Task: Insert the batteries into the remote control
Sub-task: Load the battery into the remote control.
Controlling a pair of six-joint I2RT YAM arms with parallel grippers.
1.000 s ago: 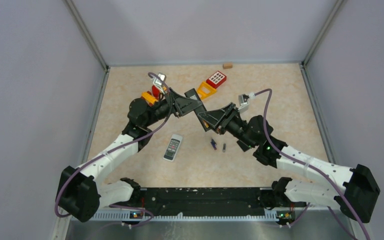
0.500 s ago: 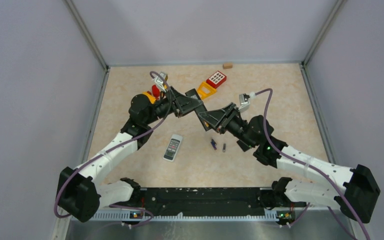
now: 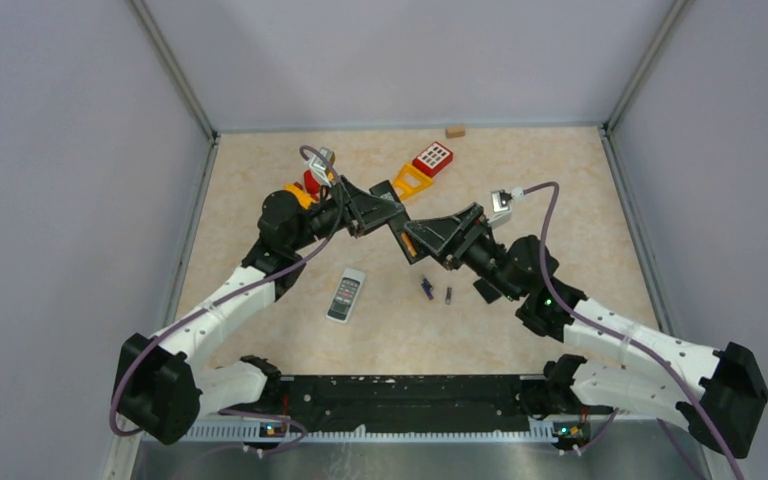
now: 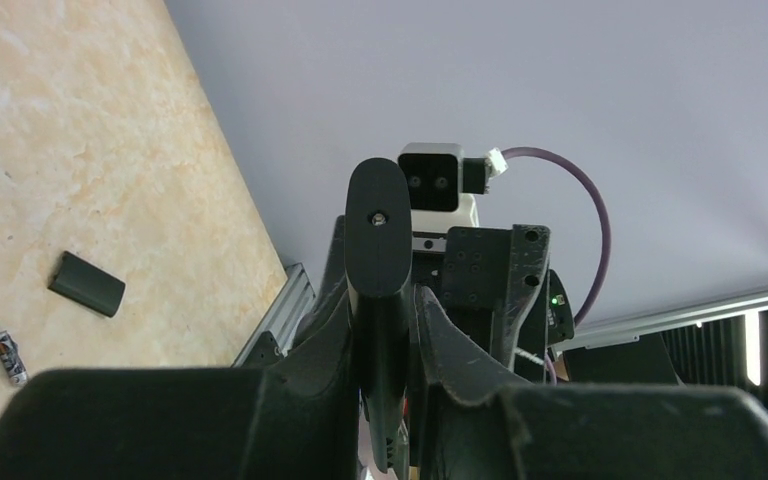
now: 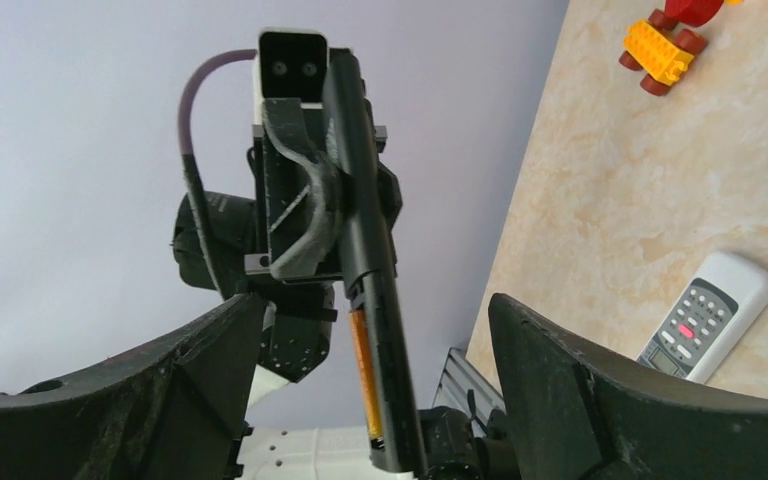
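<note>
My right claw [image 3: 425, 232] has sprung wide since a moment ago. From above, the purplish-blue battery [image 3: 427, 288] and dark grey battery [image 3: 448, 295] lie on the surface [image 3: 520, 180] at centre frame, each pointing roughly up-frame. Left wrist: my left claw [image 4: 385, 340] clamps the black remote [image 4: 379, 220], upright in frame; the dark grey battery's print, lower left, is unreadable. Right wrist: the remote runs top to bottom, the orange-brown battery [image 5: 360, 365] lengthwise inside.

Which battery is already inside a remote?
The orange-brown battery: it sits in the black remote that the left hand holds up. The purplish-blue battery and the dark grey battery lie loose on the table.
</note>
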